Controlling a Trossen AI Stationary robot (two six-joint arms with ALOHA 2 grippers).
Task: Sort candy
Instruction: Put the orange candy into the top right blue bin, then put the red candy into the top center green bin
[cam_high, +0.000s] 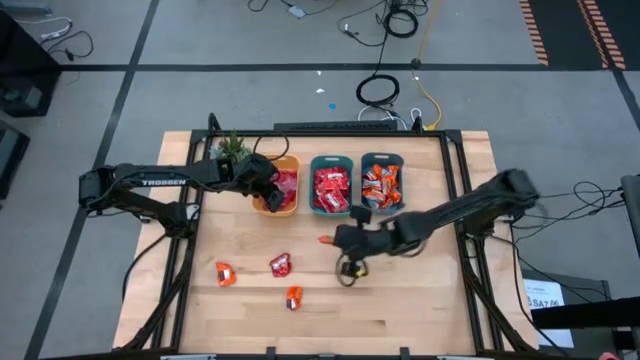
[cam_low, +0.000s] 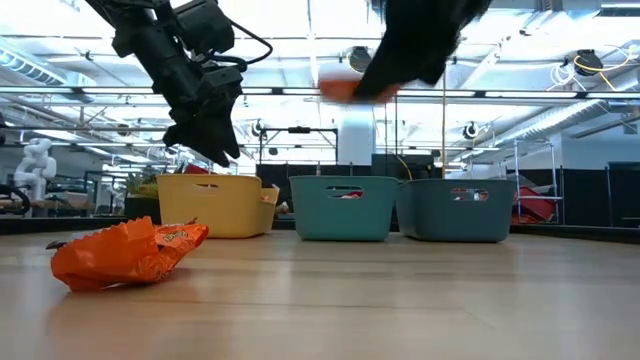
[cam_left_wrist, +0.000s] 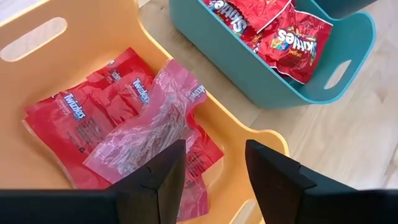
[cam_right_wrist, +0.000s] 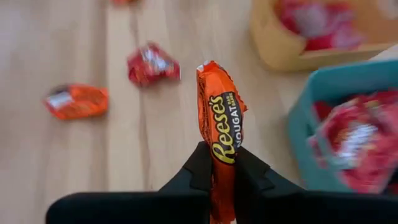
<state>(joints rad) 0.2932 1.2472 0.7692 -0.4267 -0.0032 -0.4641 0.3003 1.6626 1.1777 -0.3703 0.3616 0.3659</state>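
Orange Reese's packet (cam_right_wrist: 222, 124) pinched upright in the right hand (cam_right_wrist: 217, 171), flat red Twizzlers packets (cam_left_wrist: 118, 118) heaped just under the left hand (cam_left_wrist: 214, 171), red Skittles packets (cam_left_wrist: 292, 40) just beyond it

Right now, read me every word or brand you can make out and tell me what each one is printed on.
"REESE'S NOUGAT": orange packet clamped in the right tool.
"TWIZZLERS": red packets in the yellow bin under the left tool.
"SKITTLES": red bags in the teal bin.
"TROSSEN": left arm.
Print on the loose table candies is too small to read.
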